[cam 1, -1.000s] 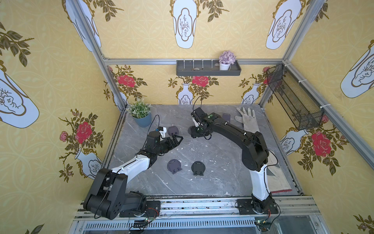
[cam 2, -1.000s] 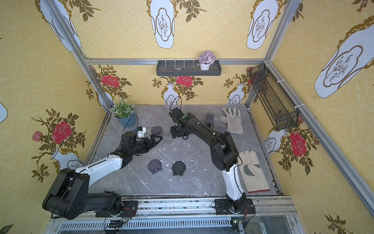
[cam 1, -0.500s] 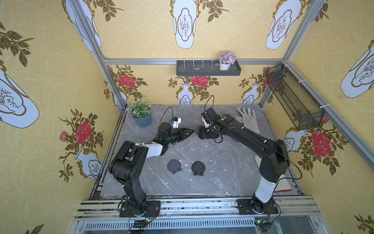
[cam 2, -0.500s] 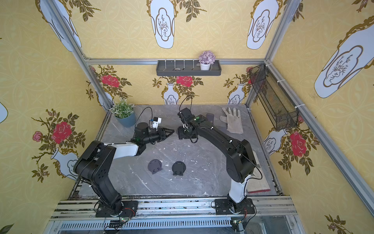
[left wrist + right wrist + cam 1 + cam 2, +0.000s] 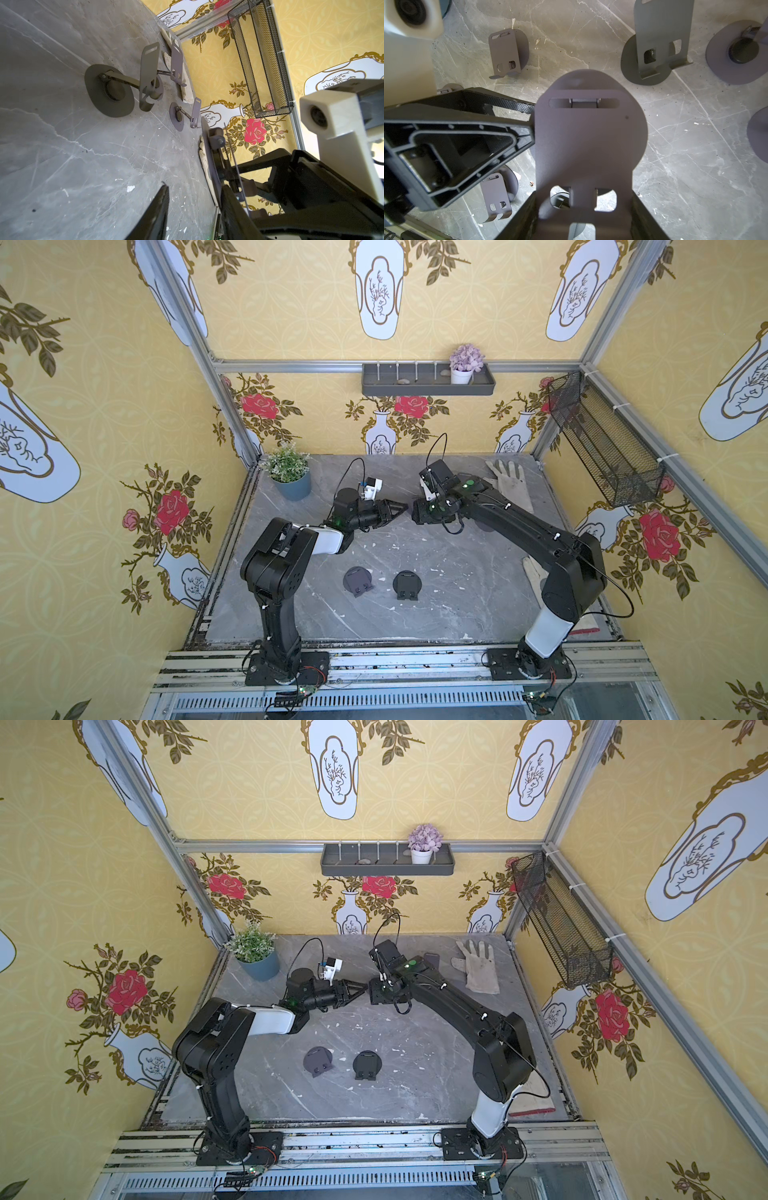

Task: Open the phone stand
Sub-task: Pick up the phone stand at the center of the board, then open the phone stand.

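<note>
Start at the right gripper [image 5: 584,199]: its jaws are clamped on the lower lip end of the phone stand [image 5: 587,135] and hold it up off the table [image 5: 457,593]. The stand's back plate lies flat over its round base, so it looks folded to me.

The left gripper [image 5: 195,187] has its nose at the stand's side edge. Its jaws are part open and straddle the base disc. One finger [image 5: 232,212] is tucked in against the stand, while the other finger [image 5: 158,207] has bare table showing between it and the disc. I would not call that a grip yet.

In both top views the two arms meet tip to tip. The stand hangs in the air out from the potted plant [image 5: 289,477], toward the table's middle. Past it, on the side away from the plant, at least three opened stands [image 5: 116,89] stand with their plates raised on their arms. Farther from the plant, toward the arms' bases, two folded stands [image 5: 357,580] lie flat.

As I judge it, the pick-up is done and the second hold is only half made. What is left is to close on the base, swing the plate away from it, and set the stand down among the open ones. The two flat ones may be waiting their turn.
</note>
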Controlling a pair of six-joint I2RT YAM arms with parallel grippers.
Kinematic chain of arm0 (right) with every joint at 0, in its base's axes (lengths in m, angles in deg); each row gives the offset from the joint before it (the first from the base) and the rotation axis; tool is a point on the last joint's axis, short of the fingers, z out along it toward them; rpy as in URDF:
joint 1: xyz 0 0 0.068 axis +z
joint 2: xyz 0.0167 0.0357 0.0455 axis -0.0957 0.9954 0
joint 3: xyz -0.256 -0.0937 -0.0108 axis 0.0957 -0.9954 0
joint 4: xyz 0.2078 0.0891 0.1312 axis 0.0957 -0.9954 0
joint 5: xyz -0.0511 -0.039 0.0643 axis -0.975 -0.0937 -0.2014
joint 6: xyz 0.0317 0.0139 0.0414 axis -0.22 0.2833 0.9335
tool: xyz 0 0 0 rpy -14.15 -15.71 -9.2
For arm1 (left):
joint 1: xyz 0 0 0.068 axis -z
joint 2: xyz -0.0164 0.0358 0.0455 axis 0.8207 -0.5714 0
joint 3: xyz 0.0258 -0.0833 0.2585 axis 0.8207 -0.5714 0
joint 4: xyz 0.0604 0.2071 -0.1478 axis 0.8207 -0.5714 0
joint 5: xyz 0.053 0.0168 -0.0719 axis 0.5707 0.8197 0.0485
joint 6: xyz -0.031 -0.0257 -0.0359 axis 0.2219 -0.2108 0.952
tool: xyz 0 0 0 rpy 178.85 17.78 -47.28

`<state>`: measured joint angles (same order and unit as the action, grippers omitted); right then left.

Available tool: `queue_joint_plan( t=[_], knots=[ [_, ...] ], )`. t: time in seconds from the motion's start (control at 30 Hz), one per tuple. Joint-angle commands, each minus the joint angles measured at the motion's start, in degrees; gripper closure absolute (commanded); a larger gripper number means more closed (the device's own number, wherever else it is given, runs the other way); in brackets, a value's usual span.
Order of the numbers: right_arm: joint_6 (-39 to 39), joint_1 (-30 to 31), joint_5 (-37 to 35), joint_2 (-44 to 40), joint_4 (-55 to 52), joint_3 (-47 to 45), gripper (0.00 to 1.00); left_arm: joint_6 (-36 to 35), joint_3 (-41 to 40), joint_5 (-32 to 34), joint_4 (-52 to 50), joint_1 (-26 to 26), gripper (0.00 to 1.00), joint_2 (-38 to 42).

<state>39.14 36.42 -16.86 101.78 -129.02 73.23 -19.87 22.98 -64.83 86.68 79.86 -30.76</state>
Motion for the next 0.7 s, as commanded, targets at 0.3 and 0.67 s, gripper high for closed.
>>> queue_joint_plan(
  t=[0.3,0.67],
  knots=[
    [-1.7,0.5,0.7,2.4,1.9,3.3,0.48,4.2,-1.2,-4.4,7.7,1.0,0.63,-0.8],
    [-1.7,0.8,-0.3,1.2,1.6,2.3,0.48,6.4,-4.5,-3.6,11.8,1.0,1.00,-0.1]
  ],
)
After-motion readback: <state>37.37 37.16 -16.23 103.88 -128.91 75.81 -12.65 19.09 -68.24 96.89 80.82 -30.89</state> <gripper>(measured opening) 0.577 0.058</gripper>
